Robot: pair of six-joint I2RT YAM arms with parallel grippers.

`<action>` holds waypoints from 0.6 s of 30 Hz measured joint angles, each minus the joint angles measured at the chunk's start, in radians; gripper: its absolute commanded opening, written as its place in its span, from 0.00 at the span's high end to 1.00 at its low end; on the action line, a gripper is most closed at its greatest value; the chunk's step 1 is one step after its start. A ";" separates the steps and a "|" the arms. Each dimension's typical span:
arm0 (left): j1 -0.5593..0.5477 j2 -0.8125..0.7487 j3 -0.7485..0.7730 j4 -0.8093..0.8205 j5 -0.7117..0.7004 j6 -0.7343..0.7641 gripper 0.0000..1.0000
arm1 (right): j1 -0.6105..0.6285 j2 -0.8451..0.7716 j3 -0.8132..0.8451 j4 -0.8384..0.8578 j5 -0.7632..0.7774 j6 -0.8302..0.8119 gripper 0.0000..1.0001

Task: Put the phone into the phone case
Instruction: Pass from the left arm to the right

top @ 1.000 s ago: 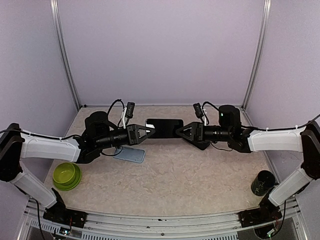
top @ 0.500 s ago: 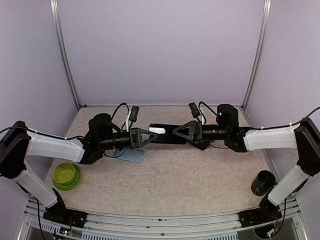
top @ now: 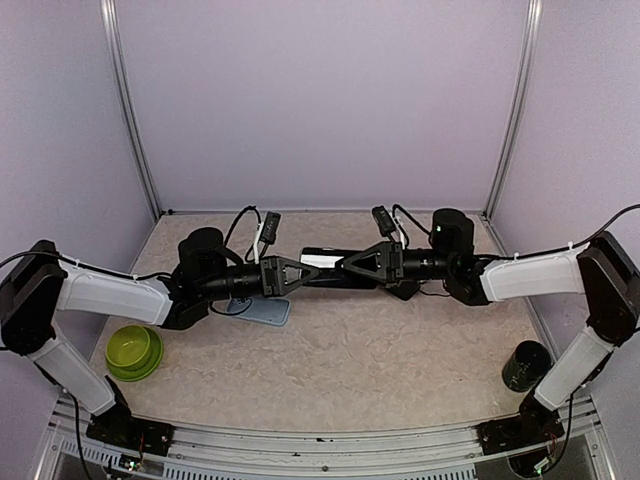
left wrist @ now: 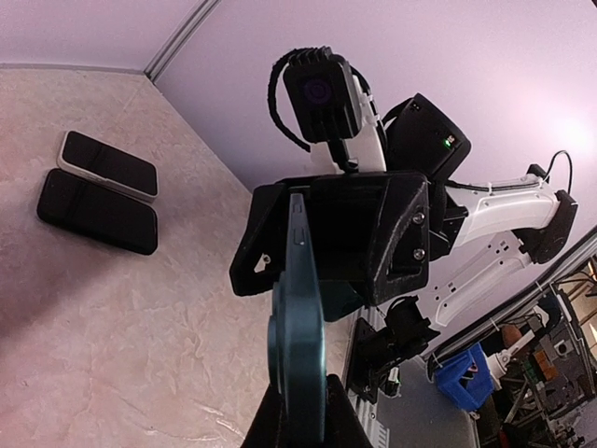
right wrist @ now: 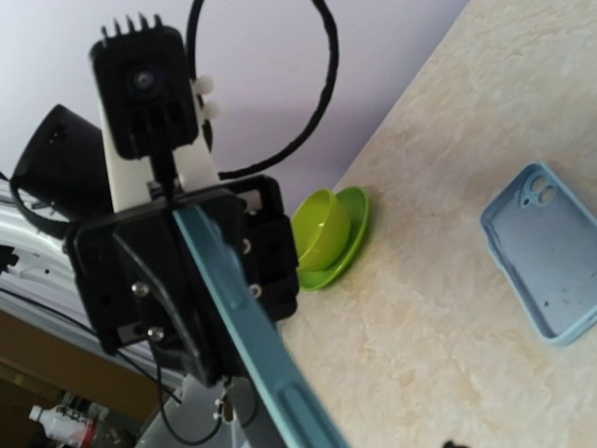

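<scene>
1. Currently the slim teal-blue phone (left wrist: 297, 345) is held in the air above the beige marbled table (top: 400, 350), between the two arms and clear of the surface.
2. The left gripper (top: 298, 273) is clamped on one short end of the phone, and the right gripper (top: 347, 267) is closing around the opposite end. Only the left jaws are narrowed to the thickness of the slab.
3. A grip at both ends is judged to serve a handover or a re-orientation, so that the phone can be turned to match the case without being dropped.
4. The light-blue soft phone case (right wrist: 548, 254) is laid flat on the table with its hollow upward. In the overhead view it is seen just nearer than the left gripper, so it is placed to receive the phone from above.
5. The phone's long axis is carried roughly level from one gripper to the other, left to right across the table.
6. A thin side of the phone, with its buttons, is presented to both wrist cameras.
7. Which way the screen faces cannot be told. Only the edge is shown close up, and in the overhead view the phone is merged with dark shapes behind it.
</scene>
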 measured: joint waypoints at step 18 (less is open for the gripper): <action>0.001 0.011 0.000 0.041 0.020 -0.047 0.90 | -0.011 0.007 0.000 0.080 -0.082 -0.014 0.95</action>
